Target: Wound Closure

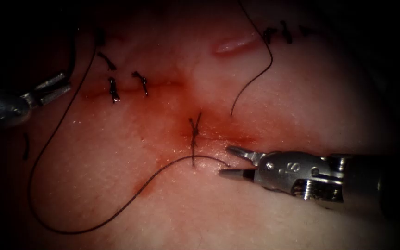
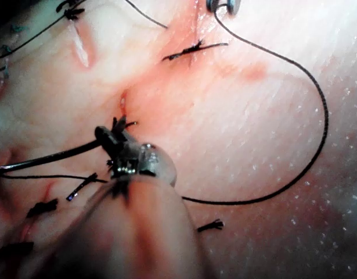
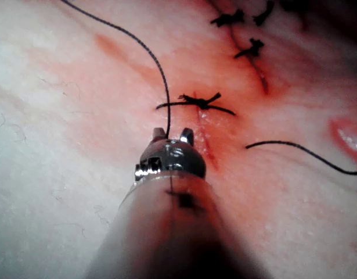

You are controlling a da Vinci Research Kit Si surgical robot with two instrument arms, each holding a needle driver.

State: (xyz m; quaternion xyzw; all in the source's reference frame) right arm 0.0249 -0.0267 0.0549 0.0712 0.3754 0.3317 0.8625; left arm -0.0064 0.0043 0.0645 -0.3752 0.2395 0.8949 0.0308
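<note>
Tissue [image 1: 302, 92] red-stained, thread [image 1: 61, 139] looped, right pincer open, left one holding the curved needle

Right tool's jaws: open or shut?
Open. The right tool has its two jaws spread apart beside the knot, the thread between them but not gripped.

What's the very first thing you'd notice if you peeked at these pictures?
The shiny right tool catches the eye first: it comes in from the right with its fingers open, holding nothing, just beside the knot tied across the cut. Next comes the long dark thread, sweeping in a big loop over the tissue left of the cut. The left tool sits at the far left edge, holding the curved needle.
</note>
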